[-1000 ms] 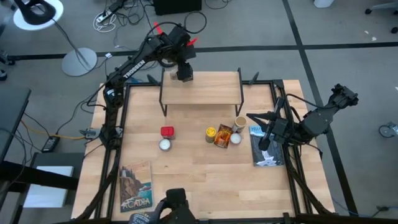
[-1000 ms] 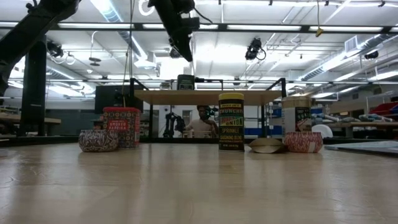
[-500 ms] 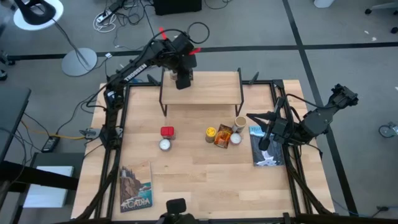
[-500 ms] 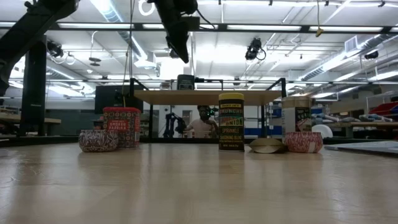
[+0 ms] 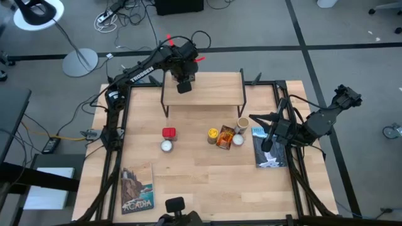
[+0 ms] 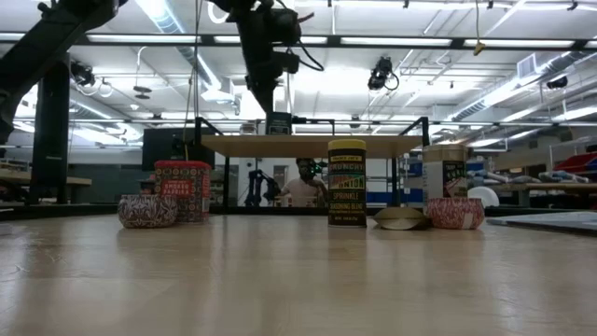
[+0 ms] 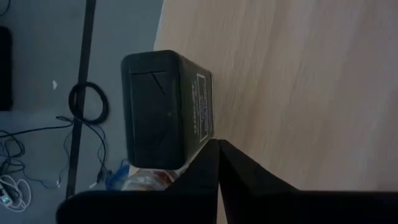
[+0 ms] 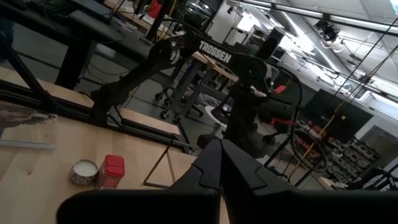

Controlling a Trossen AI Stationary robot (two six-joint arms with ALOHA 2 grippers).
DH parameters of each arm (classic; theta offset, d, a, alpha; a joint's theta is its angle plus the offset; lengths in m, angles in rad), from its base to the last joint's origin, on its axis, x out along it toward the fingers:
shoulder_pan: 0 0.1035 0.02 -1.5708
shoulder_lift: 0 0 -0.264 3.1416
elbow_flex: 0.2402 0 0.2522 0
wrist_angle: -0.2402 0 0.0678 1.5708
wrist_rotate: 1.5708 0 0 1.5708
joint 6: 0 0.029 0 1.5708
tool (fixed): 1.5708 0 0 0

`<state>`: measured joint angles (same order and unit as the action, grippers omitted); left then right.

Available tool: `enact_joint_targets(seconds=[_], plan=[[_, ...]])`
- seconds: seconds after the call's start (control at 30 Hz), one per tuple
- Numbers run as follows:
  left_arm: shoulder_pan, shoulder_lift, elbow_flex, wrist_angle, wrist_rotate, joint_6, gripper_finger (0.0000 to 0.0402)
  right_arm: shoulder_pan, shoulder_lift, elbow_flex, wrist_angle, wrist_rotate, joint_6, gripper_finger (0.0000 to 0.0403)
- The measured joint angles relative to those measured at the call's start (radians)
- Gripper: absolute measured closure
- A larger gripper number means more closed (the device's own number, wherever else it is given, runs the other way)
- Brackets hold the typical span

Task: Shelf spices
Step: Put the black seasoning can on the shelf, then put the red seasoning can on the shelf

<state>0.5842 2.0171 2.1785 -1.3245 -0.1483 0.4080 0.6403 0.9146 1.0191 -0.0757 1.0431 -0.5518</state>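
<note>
Left tool: upper centre of high view, hovering over shelf; fingers pressed together, empty.

Dark tin: standing on shelf top, just beside left tool's closed tips. Rigid, likely light; flat sides suit a pinch across the narrow width.

Red tin: on surface, left of centre, touching a small round patterned tin. Stiff metal, probably smooth; grip across the flat faces.

Black yellow-lidded jar, orange packet, tan cylindrical jar, small pale-capped jar: clustered centre-right. Jars rigid, round, prone to slipping; hold mid-body. Packet soft, crushable.

Right tool: right, over a book, fingers pressed together, idle.
</note>
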Motion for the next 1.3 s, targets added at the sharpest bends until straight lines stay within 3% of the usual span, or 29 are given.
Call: enact_joint_targets(seconds=[0.83, 1.1, 1.3], plan=[[0.034, 0.000, -0.009, 0.022, -0.013, -0.007, 0.0396, 0.000, 0.000, 0.000, 0.000, 0.000, 0.000, 0.0397], [-0.015, -0.007, 0.018, -0.090, 0.026, -0.053, 0.0395, 0.000, 0.000, 0.000, -0.001, 0.000, 0.000, 0.0401], [-0.088, -0.008, 0.086, -0.068, 0.026, -0.054, 0.0367, 0.000, 0.000, 0.000, -0.001, 0.000, 0.000, 0.0397]])
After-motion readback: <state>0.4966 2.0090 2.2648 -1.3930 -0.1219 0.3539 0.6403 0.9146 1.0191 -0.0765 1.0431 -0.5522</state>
